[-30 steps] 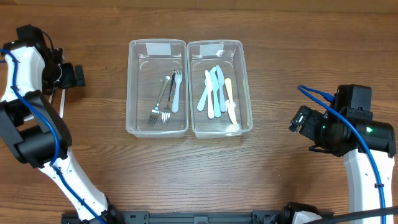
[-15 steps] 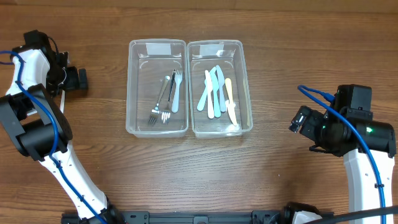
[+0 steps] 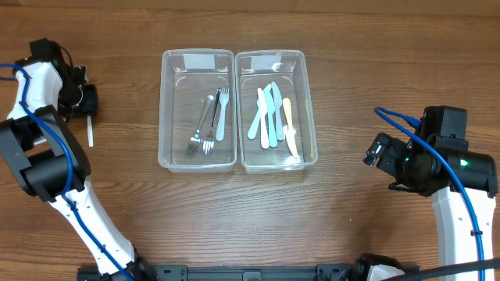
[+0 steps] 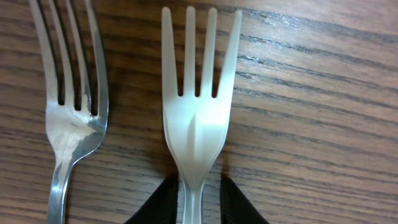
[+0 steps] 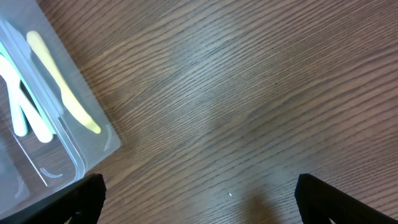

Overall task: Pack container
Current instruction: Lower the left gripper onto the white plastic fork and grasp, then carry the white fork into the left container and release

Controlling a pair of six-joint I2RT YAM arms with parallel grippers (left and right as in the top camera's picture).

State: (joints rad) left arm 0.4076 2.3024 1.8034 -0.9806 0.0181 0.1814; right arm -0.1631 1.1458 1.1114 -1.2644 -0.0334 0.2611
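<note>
A white plastic fork [image 4: 198,118] lies on the wood, tines pointing away from the camera, with a metal fork [image 4: 71,118] just to its left. My left gripper [image 4: 199,202] is still closing on the white fork's neck, one black finger [image 4: 163,205] on each side. From overhead, that gripper [image 3: 83,101] is at the far left and the fork's white handle [image 3: 91,134] sticks out below it. My right gripper [image 5: 199,196] hangs open over bare wood and holds nothing; overhead, the right gripper [image 3: 374,150] is seen at the right.
Two clear tubs stand side by side mid-table. The left tub [image 3: 166,117] holds forks [image 3: 211,121]. The right tub [image 3: 310,117] holds pastel plastic knives [image 3: 273,117], and its corner [image 5: 93,146] appears at the left of the right wrist view.
The left arm shifted slightly and its jaws went from wide open to nearly closed around the white fork, whose handle moved a little right. The right arm stayed still.
</note>
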